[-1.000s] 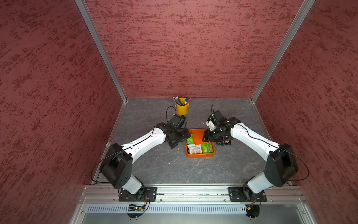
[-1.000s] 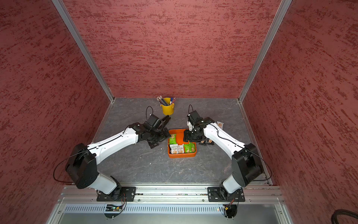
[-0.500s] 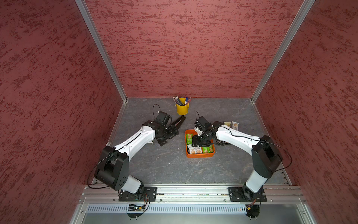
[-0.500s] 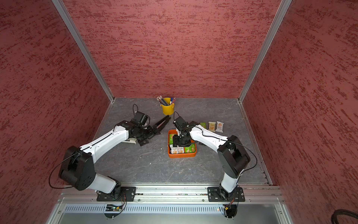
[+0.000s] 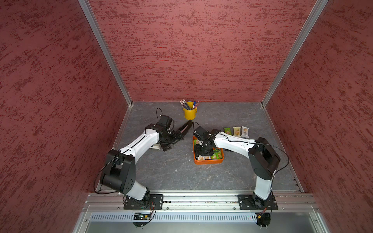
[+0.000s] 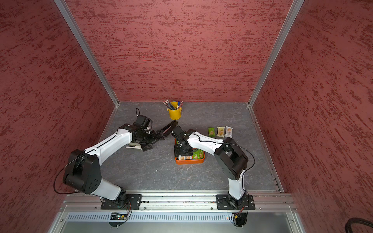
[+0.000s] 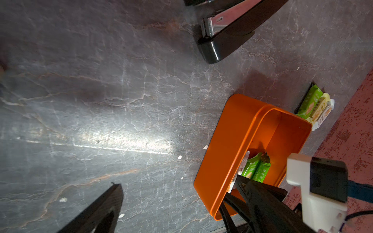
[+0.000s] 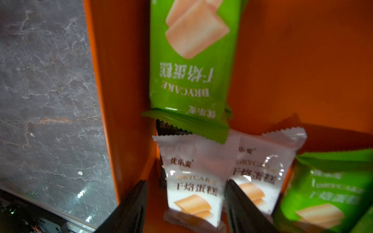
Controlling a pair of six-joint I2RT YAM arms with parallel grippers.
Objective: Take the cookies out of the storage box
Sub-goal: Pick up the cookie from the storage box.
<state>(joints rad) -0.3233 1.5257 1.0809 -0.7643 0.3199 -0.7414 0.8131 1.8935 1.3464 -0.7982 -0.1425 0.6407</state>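
The orange storage box sits mid-table and holds several cookies in green, white and black wrappers. My right gripper reaches down into its front left corner. It stands open, with one finger on each side of a white cookie packet and a gap at both sides. A green packet lies beyond it, over a black one. Three cookies lie in a row on the table behind the box. My left gripper hangs wide open and empty, left of the box.
A black stapler lies between the left gripper and the yellow pen bucket at the back. A small white object lies under the left forearm. Red walls close in three sides.
The right gripper came from the box's back right edge down into its front left corner, its jaws widening. The left arm drew back to the left, away from the box.
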